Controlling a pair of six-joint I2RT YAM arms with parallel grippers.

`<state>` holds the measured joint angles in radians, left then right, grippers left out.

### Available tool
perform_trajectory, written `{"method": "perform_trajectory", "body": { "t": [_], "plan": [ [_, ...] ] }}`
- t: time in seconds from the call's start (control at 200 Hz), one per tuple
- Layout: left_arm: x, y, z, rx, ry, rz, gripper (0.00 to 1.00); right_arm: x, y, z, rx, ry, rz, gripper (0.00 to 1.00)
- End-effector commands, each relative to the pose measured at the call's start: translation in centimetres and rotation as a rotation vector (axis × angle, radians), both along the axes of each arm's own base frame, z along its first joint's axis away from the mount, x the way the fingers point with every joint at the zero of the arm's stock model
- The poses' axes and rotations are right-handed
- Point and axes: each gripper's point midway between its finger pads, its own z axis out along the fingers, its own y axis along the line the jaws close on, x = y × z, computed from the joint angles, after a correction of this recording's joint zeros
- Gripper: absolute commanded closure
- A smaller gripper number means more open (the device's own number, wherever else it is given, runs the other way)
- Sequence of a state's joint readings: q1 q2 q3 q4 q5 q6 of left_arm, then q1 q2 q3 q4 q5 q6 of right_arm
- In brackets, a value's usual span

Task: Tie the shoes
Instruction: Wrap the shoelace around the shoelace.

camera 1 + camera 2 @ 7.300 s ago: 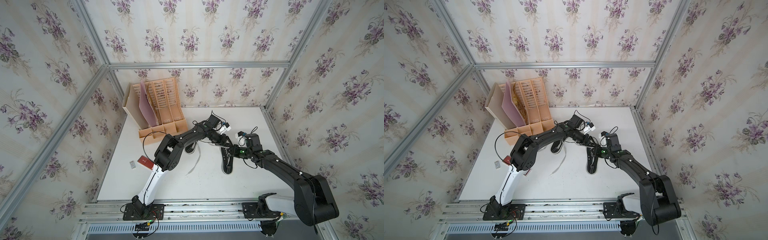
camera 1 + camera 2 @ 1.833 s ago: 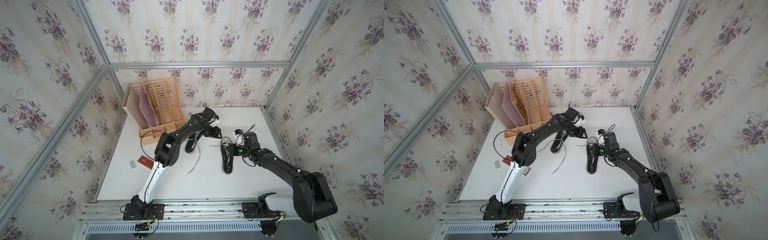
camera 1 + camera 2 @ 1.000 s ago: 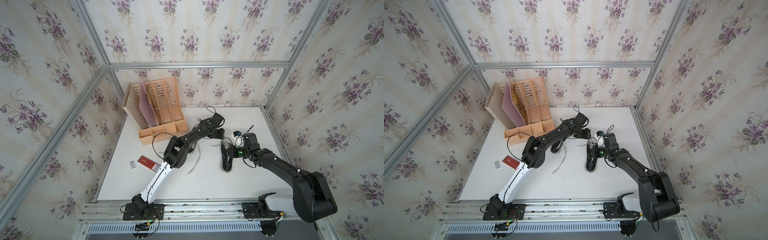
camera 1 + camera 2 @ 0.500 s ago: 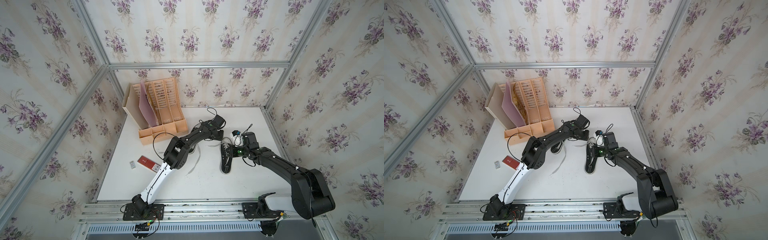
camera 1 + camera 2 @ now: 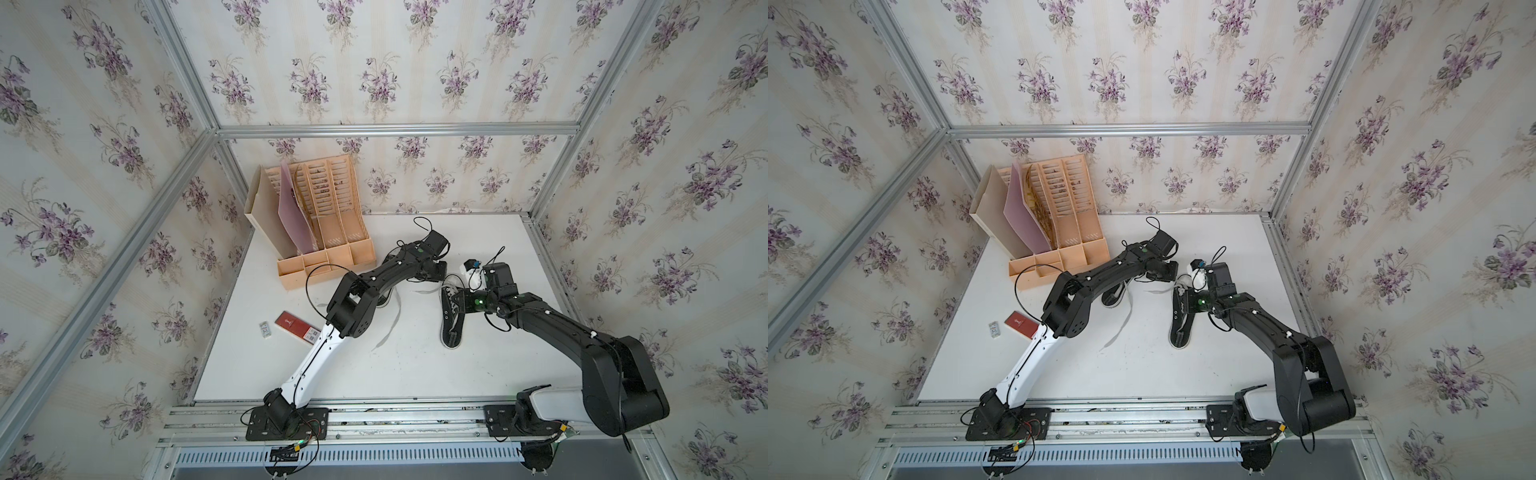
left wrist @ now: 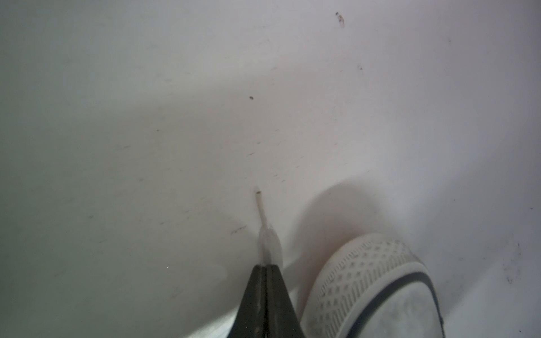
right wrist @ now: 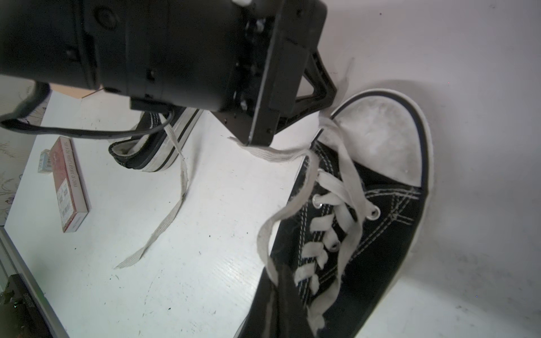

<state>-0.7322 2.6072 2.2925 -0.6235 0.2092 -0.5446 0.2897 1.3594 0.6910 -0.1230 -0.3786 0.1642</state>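
**Left wrist cam: pincer clamped on lace tip beside toe cap**

Left gripper has its jaws pressed together w/ a flat lace tip pinched btw them. The aglet pokes out past the fingers, low over the white table. A white toe cap sits just beside the fingers.

Right wrist cam: right gripper is also closed, clamped on a second lace strand that loops up off the eyelets of the right-side shoe.

That shoe lies mid-table in both top views, toe toward the back wall, w/ both grippers over its front half.

Left-side shoe is mostly hidden under the left arm from above. Its loose lace trails flat across the table toward the robot.

Elsewhere: file organizer in the far left corner; red box and small card near the left edge, well apart from the shoes.
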Motion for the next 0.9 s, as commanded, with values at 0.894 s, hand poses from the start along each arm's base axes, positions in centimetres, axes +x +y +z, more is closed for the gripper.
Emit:
{"method": "perform_trajectory", "body": {
  "t": [0.894],
  "plan": [
    [-5.5, 7.6, 12.5, -0.088, -0.229, -0.03, 1.0, 0.9, -1.3, 1.5, 0.2, 0.037, -0.145, 1.0]
  ]
}}
